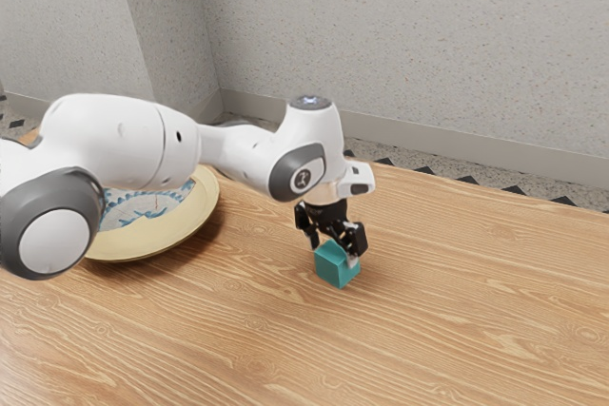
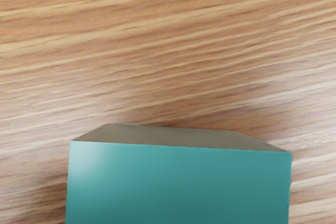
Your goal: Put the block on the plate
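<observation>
The teal block (image 1: pixel 333 266) is on or just above the wooden table, below my gripper (image 1: pixel 334 242) in the exterior view. The gripper's lower end reaches down around the block's upper part; whether it holds the block cannot be made out. In the wrist view the block (image 2: pixel 178 184) looms large at the lower edge, close under the hand, with its teal top and a greyish side showing. A round plate (image 1: pixel 157 241) with a cream rim and a blue-and-white centre lies toward the exterior view's left, partly hidden behind the arm.
The wooden table (image 1: pixel 476 301) extends toward the exterior view's right and front. Behind it are a speckled wall and a patterned floor strip. The arm passes above the plate, and a stretch of table separates plate and block.
</observation>
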### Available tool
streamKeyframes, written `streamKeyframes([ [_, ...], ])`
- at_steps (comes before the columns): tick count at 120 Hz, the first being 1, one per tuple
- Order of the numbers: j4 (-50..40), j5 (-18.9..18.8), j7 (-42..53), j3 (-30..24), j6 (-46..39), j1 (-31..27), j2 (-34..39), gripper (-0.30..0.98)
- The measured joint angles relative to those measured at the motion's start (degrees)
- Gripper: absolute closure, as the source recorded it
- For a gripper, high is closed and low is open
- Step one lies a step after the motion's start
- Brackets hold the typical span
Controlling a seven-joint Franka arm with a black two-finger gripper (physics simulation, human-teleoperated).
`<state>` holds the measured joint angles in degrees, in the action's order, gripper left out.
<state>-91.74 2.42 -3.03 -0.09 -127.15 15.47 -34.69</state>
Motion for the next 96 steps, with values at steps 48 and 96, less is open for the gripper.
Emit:
streamKeyframes([
  [48,1.1,-0.2,0.7,-0.6,0.0,0.0,-2.0,0.18],
  [96,1.1,-0.5,0.8,-0.4,0.0,0.0,-2.1,0.29],
])
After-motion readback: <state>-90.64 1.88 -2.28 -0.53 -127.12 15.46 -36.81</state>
